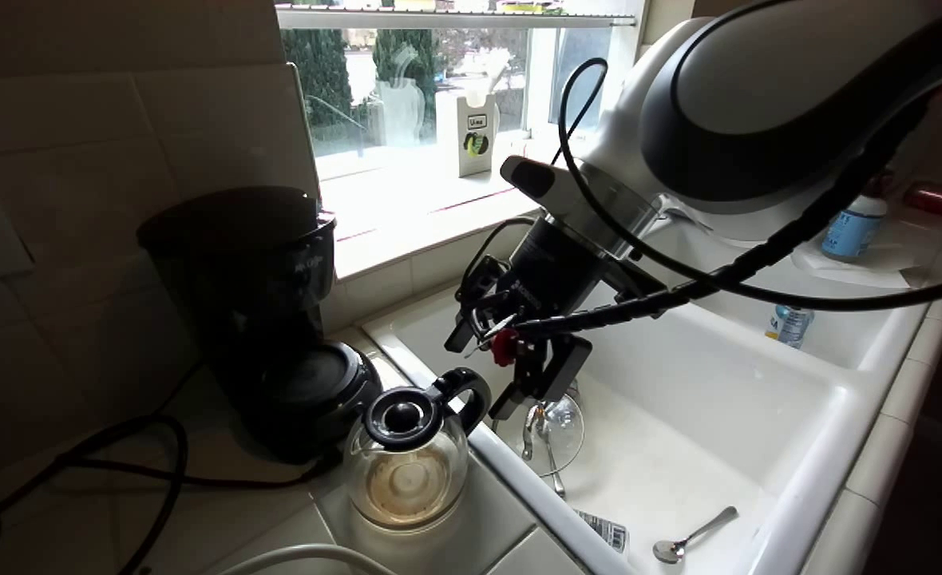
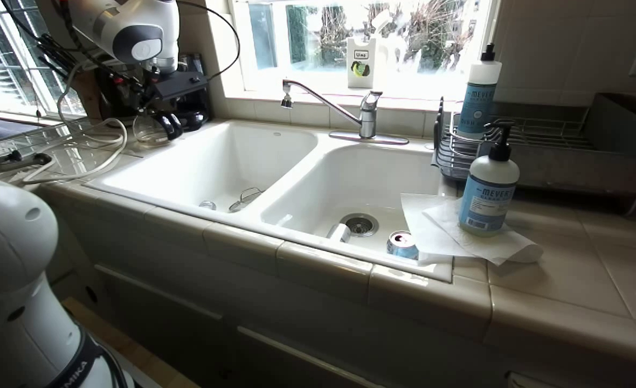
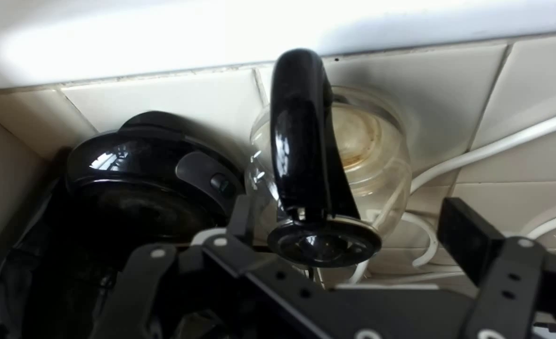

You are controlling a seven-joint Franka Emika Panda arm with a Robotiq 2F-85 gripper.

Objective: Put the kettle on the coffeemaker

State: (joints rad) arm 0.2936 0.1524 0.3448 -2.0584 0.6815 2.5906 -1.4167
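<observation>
The kettle, a round clear glass carafe with black lid and handle, stands upright on the tiled counter beside the sink in both exterior views (image 1: 407, 487) (image 2: 146, 130). Its handle points toward the sink. The wrist view shows the kettle (image 3: 377, 146) from above. The black coffeemaker (image 1: 235, 255) stands close beside it, against the wall; its base plate shows in the wrist view (image 3: 132, 165). My gripper (image 1: 483, 374) is open and empty, above the sink edge near the handle. In the wrist view, the lid and lower handle appear between the spread fingers (image 3: 355, 226), nearer the left finger.
The white double sink (image 2: 291, 172) holds spoons (image 1: 694, 537), a clear glass item (image 1: 563, 435) and cans. A white cord (image 3: 504, 139) lies beside the kettle. The coffeemaker's dark cord (image 1: 176, 471) crosses the counter. The faucet (image 2: 368, 116) stands behind the sink.
</observation>
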